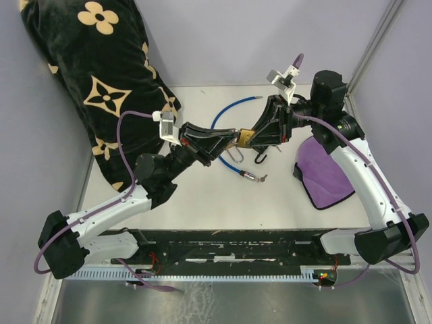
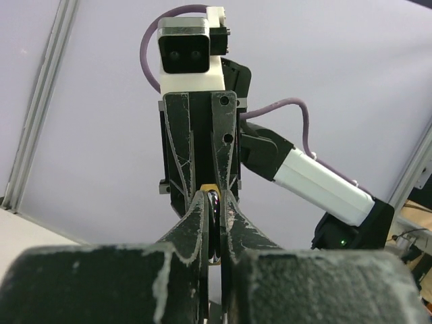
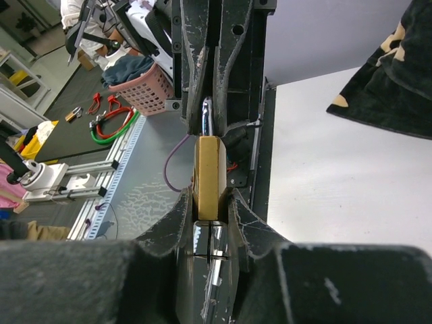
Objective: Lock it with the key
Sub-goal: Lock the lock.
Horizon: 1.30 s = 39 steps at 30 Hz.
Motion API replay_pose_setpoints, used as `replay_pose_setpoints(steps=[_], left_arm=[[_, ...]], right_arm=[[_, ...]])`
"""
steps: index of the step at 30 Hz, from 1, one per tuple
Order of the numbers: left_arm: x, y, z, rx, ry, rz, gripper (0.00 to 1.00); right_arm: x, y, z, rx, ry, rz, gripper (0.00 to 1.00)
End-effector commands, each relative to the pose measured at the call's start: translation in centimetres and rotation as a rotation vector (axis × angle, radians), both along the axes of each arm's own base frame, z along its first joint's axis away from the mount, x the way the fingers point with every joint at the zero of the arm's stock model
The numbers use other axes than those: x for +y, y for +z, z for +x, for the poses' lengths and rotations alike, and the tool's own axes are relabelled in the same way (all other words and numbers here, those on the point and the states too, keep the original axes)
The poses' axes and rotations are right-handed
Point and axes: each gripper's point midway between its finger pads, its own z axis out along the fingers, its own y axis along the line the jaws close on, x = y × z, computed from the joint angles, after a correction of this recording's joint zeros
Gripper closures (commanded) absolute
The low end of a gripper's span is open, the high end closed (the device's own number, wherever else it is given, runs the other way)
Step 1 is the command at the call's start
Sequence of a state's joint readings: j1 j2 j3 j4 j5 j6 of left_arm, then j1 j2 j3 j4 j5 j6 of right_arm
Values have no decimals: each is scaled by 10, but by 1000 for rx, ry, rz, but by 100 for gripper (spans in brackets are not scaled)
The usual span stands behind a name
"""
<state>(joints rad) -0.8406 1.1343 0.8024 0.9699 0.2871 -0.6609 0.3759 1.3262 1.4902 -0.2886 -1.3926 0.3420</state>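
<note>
Right end effector (image 1: pixel 251 138) is clamped narrow on the brass padlock (image 3: pixel 208 179) - body pinched flat between both fingers and held up off the bench (image 1: pixel 202 202). Left end effector (image 1: pixel 231 140) comes in nose to nose with it, fingers pressed almost together on the silver shackle, right at the padlock's far end. Whether the key is actually seated in the lock, I cannot tell from these angles.

Both arms meet mid-bench, a touch towards the back. Under the meeting point a blue cable (image 1: pixel 226 111) curves away to the rear - a silver loop (image 1: pixel 233 160) lies just below the lock. A purple cloth (image 1: pixel 324 172) lies to the right beside the right arm, well apart from the padlock. A black flower-patterned fabric (image 1: pixel 101 74) crowds the left rear corner. Open white bench lies in front, between the lock and the arm bases.
</note>
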Motion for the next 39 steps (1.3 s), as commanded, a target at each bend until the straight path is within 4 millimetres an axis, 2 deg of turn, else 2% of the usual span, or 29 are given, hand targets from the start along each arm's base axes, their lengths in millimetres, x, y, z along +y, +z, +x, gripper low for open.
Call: replay_pose_setpoints(steps=[1,8,14,20,24,30,33,36,37,39], left_arm=[[-55,-85,-30,163,-186,201,97],[-68,-128,-42,228,-215,313,97],[-88,-155,-55,262,-248,381,97],[-108,-164,-55,278,-215,389,97],[-114,-178,-51,309,-176,404,97],[-129,-196,-53,330,-185,449,97],[-130,-181,-54,310,-198,404,97],[-110,-155,-47,300,-178,347,96],[-101,-146,-45,296,-169,335,89],[-82,-129,-41,289,-147,299,61]], right_arm=[[14,20,-5,-44,6,27,98],[11,40,11,-14,-44,120,98],[11,31,19,-1,-81,99,98],[14,26,24,22,-108,99,98],[15,29,25,33,-110,122,98],[17,22,27,48,-113,116,98],[16,14,28,36,-117,103,98],[-5,13,42,16,-177,77,98],[-12,13,47,9,-195,78,98],[-19,9,52,10,-220,67,98]])
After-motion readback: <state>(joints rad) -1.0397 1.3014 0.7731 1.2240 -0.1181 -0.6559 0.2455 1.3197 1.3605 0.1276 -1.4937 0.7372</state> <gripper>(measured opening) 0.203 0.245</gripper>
